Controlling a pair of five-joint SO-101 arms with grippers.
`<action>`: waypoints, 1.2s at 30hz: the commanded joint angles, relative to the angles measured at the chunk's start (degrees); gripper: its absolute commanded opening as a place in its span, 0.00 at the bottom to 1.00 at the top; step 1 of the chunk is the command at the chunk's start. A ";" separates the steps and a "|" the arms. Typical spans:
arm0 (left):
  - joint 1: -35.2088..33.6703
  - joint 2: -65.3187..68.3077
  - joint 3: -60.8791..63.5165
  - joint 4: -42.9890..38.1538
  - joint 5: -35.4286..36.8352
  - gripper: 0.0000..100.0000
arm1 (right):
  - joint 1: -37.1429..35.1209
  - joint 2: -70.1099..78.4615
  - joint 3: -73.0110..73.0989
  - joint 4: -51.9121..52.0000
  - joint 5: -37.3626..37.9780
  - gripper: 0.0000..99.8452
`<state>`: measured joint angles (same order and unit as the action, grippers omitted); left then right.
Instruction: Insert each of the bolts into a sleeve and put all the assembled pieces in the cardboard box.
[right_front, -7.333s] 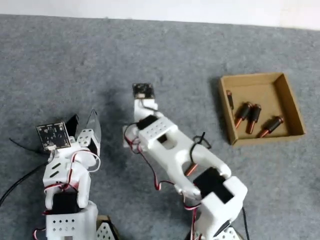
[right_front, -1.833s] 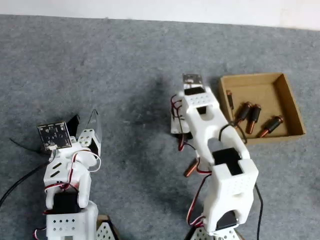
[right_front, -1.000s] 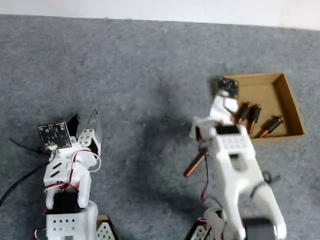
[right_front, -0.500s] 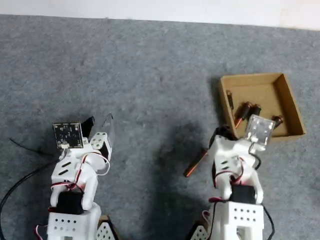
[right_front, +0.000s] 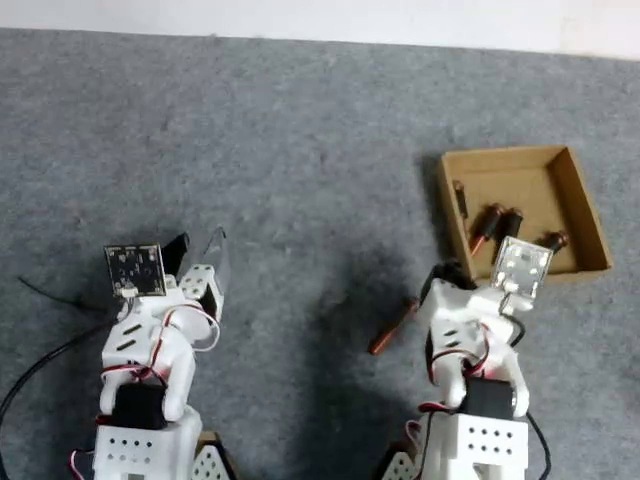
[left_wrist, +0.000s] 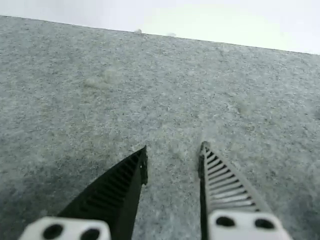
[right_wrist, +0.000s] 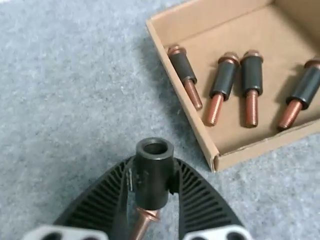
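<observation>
My right gripper (right_wrist: 153, 165) is shut on a black sleeve (right_wrist: 154, 182). In the high view the right gripper (right_front: 434, 288) sits just left of the cardboard box (right_front: 505, 153), and a copper bolt (right_front: 392, 328) slants down to the left on the carpet. The box (right_wrist: 265, 146) holds several assembled pieces (right_wrist: 222, 82), each a copper bolt in a black sleeve (right_front: 487, 228). My left gripper (left_wrist: 173, 160) is open over bare grey carpet, at the table's left (right_front: 200, 252).
Grey carpet covers the whole table. A white wall strip runs along the far edge (right_front: 320, 18). Both arm bases stand at the near edge, with wide open carpet between and beyond them.
The right arm has folded back toward its base, now holding the sleeve beside the box. The left arm shifted slightly to the right.
</observation>
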<state>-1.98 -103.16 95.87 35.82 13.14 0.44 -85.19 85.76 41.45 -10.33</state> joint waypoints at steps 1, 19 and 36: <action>4.09 -0.13 1.27 0.18 -0.18 0.16 | 2.51 -0.84 -0.66 1.10 0.70 0.00; 39.96 0.40 -6.64 0.62 -10.29 0.16 | 8.75 -0.92 2.15 1.27 5.89 0.00; 50.42 64.40 -31.96 -16.88 -5.45 0.16 | 9.45 -0.92 2.15 1.01 5.89 0.00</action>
<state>46.46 -51.74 72.48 21.41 6.73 9.05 -85.36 88.75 42.68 -5.05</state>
